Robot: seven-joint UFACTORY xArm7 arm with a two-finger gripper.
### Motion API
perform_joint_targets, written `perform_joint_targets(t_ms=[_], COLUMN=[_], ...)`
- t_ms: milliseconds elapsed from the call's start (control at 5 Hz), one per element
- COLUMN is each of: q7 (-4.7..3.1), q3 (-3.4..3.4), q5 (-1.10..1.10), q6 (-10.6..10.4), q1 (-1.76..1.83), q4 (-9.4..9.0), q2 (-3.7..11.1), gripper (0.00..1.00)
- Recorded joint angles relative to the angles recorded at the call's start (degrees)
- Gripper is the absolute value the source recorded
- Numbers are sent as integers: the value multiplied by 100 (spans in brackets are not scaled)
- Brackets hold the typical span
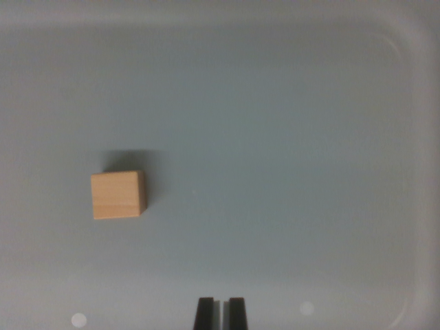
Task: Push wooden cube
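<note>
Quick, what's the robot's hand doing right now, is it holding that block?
Hand: closed, holding nothing; the wooden cube sits apart from it.

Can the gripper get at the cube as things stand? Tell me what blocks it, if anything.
Probably yes. The gripper sits at the bottom edge of the wrist view, apart from the cube, which lies up and toward the wrist view's left. Only bare tray floor shows between them, so nothing visible blocks the way.
</note>
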Motion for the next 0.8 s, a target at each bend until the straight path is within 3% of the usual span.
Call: perform_joint_targets(t_ms=[200, 400, 600, 800], q7=[25, 25, 53, 53], q3=[19, 19, 41, 41], q5=[10, 10, 21, 21], q6=[-189, -189, -398, -398], q1=[19, 19, 40, 40], q4=[-155, -155, -325, -325], q2=[38, 38, 81, 81], gripper=[0, 0, 0, 0])
